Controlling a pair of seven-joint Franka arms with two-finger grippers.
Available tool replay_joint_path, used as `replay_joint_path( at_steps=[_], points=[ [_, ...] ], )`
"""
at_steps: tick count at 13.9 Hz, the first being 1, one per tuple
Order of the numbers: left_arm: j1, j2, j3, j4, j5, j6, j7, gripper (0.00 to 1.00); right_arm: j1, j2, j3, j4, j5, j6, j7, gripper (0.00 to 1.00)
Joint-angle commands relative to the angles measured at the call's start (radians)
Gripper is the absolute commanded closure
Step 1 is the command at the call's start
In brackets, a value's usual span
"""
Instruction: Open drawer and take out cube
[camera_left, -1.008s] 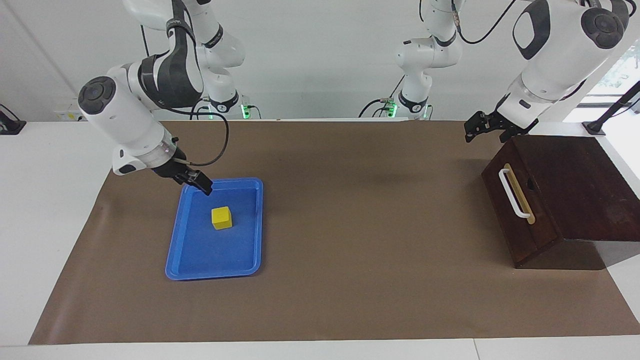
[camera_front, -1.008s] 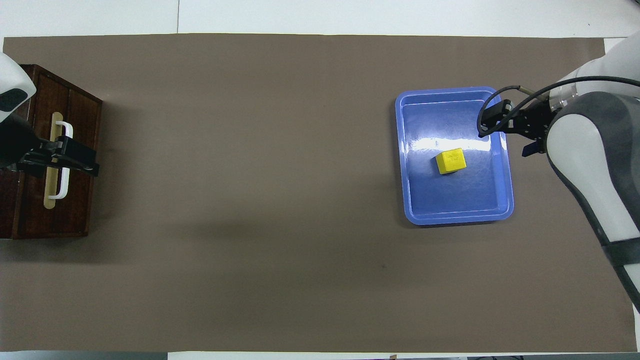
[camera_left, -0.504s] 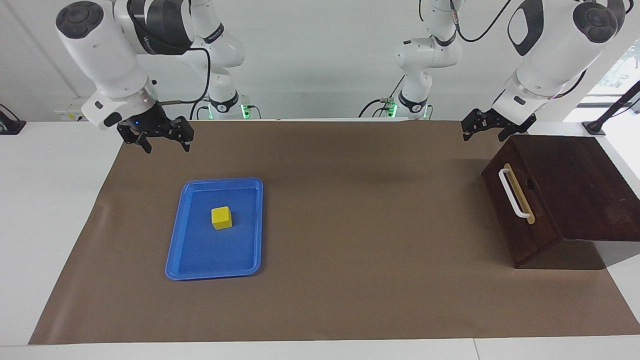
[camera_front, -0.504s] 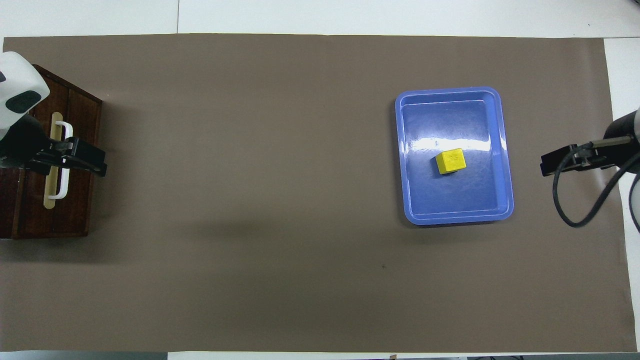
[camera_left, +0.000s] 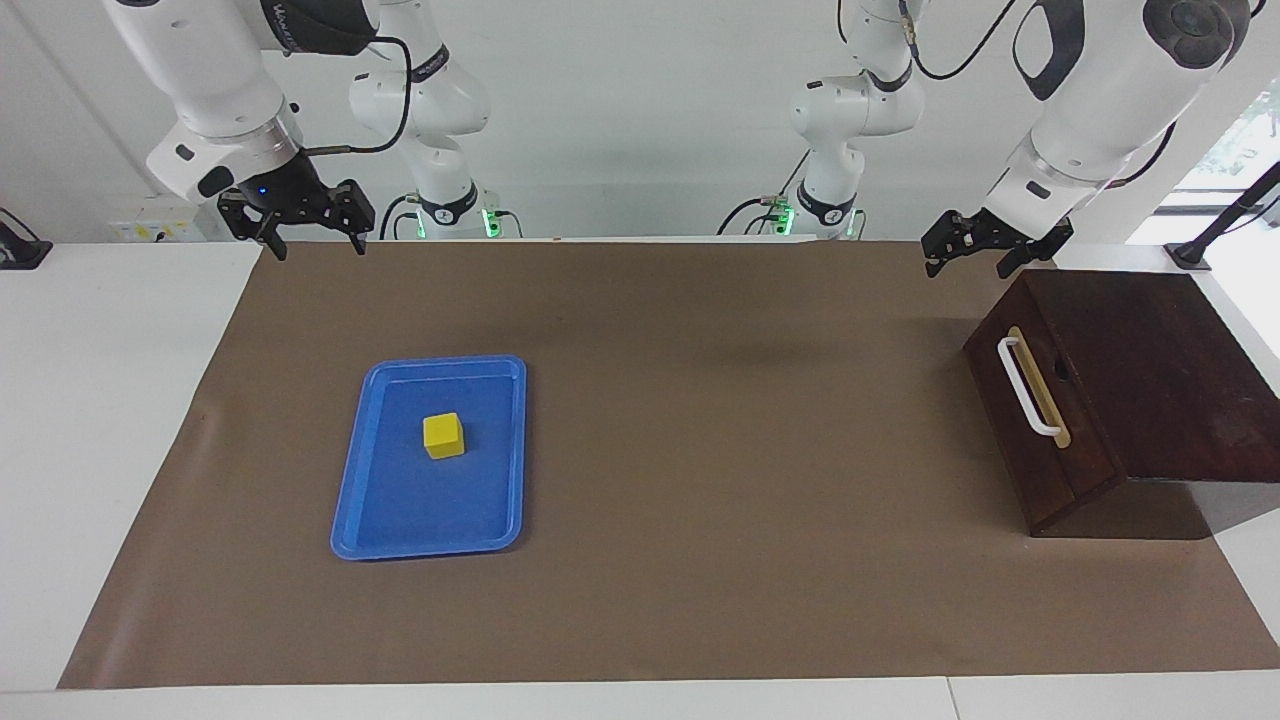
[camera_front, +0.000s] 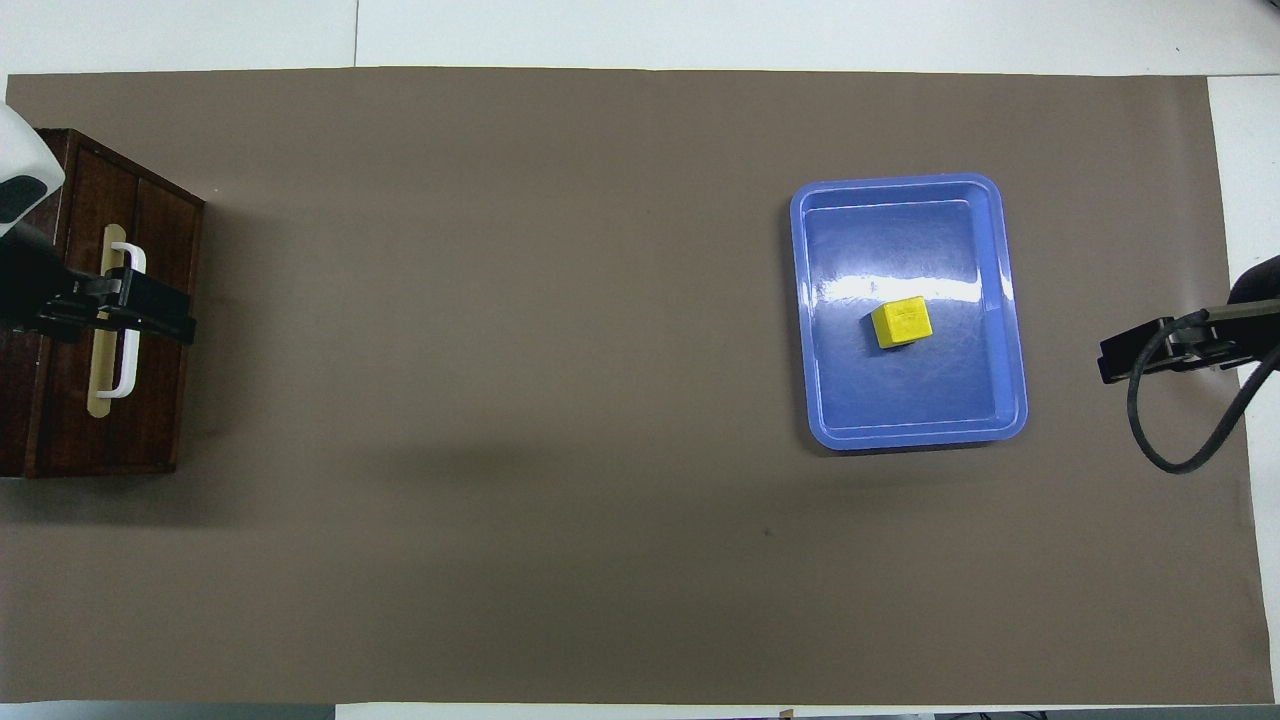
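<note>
I see the cube (camera_left: 443, 435) sitting inside the blue tray (camera_left: 350, 500), roughly at the tray's middle, flat on its floor and touching none of its walls. The tray lies on the brown mat (camera_left: 700, 450) toward the right arm's end of the worktop (camera_left: 100, 400).

The drawer (camera_left: 1035, 420) is at the left arm's end of the worktop, set in its dark wooden box (camera_left: 1170, 380). I read it as closed: the front panel sits flush with the box, and no pale interior shows. Its white bar handle (camera_left: 1025, 385) faces the middle of the worktop, and nothing is touching it.

My right hand (camera_left: 310, 240) hangs in the air over the right arm's end of the mat, about midway between its front and back edges, clear of the tray. Its fingers stand apart and hold nothing.

My left hand (camera_left: 965, 255) hangs in the air above the box's handle side, near the middle of that side. From overhead it seems to cover the handle, but the facing view shows it raised well above the box. Its fingers also stand apart and carry nothing.

The cube and the drawer are well apart, at different ends of the worktop.
</note>
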Motion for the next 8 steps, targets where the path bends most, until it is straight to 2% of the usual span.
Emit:
replay_joint_path(
  at_steps=[1, 8],
  points=[
    [-0.006, -0.007, -0.005, 0.001, 0.014, 0.016, 0.0, 0.0, -0.016, 0.002, 0.004, 0.015, -0.002, -0.012, -0.024, 0.0],
    [-0.01, -0.016, -0.011, -0.013, 0.013, 0.038, 0.006, 0.0, -0.015, -0.003, 0.004, 0.021, -0.003, -0.02, -0.023, 0.0]
  ],
)
